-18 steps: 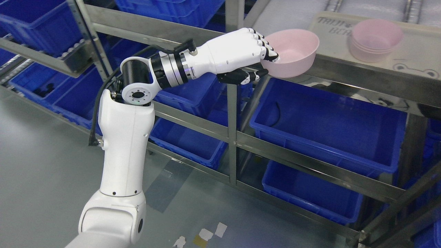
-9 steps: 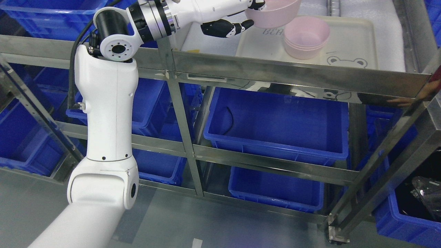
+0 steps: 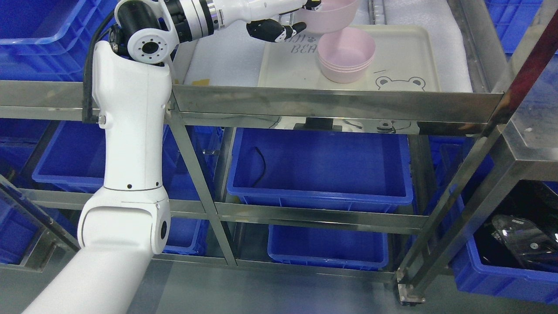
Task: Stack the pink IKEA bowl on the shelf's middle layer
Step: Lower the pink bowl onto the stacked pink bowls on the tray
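The left hand (image 3: 279,17), reaching in from the picture's left at the very top of the head view, grips a pink bowl (image 3: 329,17) by its near rim: white fingers over the edge and the dark thumb (image 3: 270,30) pressed against the outer wall below. The bowl is held mouth up, roughly level, in the air, and part of it is cut off by the top edge of the picture. The relation that matters is between this held bowl and the stack of pink bowls (image 3: 346,56) sitting on the cream bear tray (image 3: 405,56) on the shelf layer (image 3: 335,104). The stack lies down and to the picture's right of the held bowl, and the two overlap in the view: the carried bowl's base sits above the stack's far left rim, not over its centre. Whether they touch cannot be told from this angle; a gap looks likely. As I judge it, the coming move calls for a short shift to the right, towards the centre of the stack, then a straight lowering so the bowl nests inside the top one. The gripped rim faces left, away from the stack, so the fingers should clear it on release. The right arm is not in view, so the left hand alone is placed for this.
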